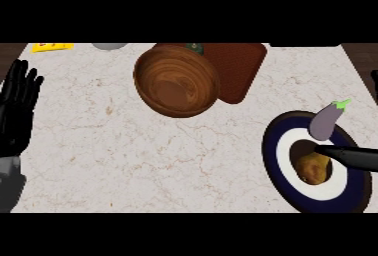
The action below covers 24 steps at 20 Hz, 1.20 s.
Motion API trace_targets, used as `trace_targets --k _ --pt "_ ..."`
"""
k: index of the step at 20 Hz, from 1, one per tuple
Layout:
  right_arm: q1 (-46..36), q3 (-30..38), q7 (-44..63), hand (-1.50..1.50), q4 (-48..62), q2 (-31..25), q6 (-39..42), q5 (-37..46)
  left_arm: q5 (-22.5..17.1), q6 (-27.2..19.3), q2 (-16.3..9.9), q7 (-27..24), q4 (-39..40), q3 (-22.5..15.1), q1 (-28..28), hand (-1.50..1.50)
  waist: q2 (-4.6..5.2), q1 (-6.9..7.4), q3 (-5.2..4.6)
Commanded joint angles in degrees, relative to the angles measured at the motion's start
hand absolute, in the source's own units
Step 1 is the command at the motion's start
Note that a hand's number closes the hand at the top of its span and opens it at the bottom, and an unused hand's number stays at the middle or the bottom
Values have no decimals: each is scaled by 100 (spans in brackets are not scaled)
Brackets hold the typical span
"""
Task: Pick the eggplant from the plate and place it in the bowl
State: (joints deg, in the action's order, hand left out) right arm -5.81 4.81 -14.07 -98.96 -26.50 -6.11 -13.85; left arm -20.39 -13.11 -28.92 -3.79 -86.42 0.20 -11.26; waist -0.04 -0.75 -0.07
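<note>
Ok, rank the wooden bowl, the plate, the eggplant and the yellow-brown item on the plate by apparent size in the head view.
1. Plate.
2. Wooden bowl.
3. Eggplant.
4. Yellow-brown item, partly hidden by the right hand.

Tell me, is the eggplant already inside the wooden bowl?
No, the eggplant lies on the plate, apart from the bowl.

Left hand [16, 107] open, fingers [22, 80] up

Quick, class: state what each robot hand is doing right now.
Left robot hand: open, fingers up, resting at the view's left edge, holding nothing.
Right robot hand: only partly in view over the plate; cannot be told.
</note>
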Motion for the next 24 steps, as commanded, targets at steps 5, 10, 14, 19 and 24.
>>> trace_targets --k 5,10,14,19,24 --pt "701 1070 1477 -150 -685 -1723 589 19 -125 293 -138 -124 70 323 157 0 -31 -41 -3" --pt "830 1298 2241 -150 -350 -2967 1833 -211 8 114 10 100 159 170 -178 0 -10 -70 -3" --pt "1183 1081 2457 -150 -465 -3297 2600 -239 12 165 36 55 -67 189 -51 0 -12 17 4" --pt "1260 1156 2088 -150 -141 -3615 3468 36 63 354 100 -119 351 273 -204 0 5 24 8" --pt "849 864 2205 -150 282 -3190 3620 586 348 213 355 -106 295 252 -326 0 10 80 8"
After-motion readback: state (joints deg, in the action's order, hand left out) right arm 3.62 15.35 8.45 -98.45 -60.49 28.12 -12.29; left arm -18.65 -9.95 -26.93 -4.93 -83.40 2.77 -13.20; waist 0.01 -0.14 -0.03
